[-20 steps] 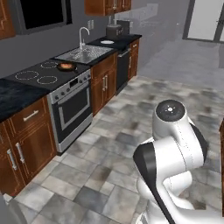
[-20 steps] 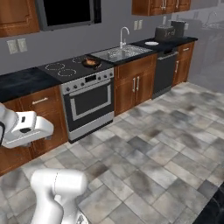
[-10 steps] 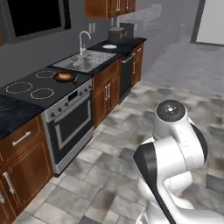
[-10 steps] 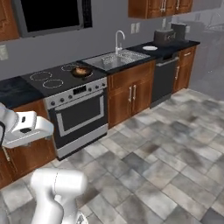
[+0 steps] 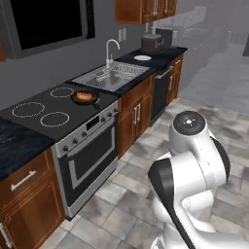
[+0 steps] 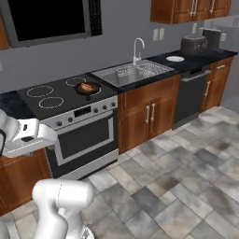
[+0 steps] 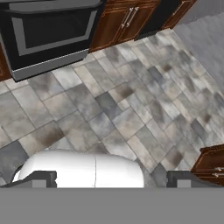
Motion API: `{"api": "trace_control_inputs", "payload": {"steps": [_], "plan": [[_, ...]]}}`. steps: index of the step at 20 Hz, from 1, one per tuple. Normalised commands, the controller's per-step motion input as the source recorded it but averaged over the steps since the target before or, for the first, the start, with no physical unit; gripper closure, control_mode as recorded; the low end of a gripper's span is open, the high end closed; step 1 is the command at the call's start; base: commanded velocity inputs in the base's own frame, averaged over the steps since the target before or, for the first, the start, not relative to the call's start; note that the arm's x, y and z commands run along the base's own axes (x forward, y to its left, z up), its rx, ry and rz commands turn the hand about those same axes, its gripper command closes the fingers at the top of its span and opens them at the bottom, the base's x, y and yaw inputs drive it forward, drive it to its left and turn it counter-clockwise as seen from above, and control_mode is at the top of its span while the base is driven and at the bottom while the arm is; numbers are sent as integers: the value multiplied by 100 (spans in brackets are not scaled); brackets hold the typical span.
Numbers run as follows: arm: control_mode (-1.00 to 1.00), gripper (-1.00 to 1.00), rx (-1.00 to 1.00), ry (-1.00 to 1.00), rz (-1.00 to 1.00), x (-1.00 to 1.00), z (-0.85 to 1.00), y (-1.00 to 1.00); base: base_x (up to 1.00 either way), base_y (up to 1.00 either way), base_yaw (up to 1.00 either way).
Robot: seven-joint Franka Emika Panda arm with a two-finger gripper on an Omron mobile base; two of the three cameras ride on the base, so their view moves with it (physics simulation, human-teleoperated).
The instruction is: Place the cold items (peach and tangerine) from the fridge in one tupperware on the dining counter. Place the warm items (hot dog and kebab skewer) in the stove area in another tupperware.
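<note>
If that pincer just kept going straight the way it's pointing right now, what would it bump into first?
Probably the grey stone-tiled floor. The open pincer points down at bare tiles, with nothing held between its tips. The black oven door and brown wooden cabinets lie farther off, toward the top of the hand view. Depth is uncertain.

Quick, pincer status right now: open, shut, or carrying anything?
Pincer: open, fingertips spread wide apart over the tiled floor, nothing between them.
</note>
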Motion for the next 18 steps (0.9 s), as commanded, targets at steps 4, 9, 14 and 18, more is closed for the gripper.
{"api": "trace_control_inputs", "payload": {"steps": [4, 9, 14, 18], "plan": [[100, -100, 0, 0, 0, 0, 0, 0, 100, -10, 41], [100, -100, 0, 0, 0, 0, 0, 0, 100, -22, 46], [100, -100, 0, 0, 0, 0, 0, 0, 100, -36, 45], [100, -100, 0, 0, 0, 0, 0, 0, 100, -50, 34]]}}
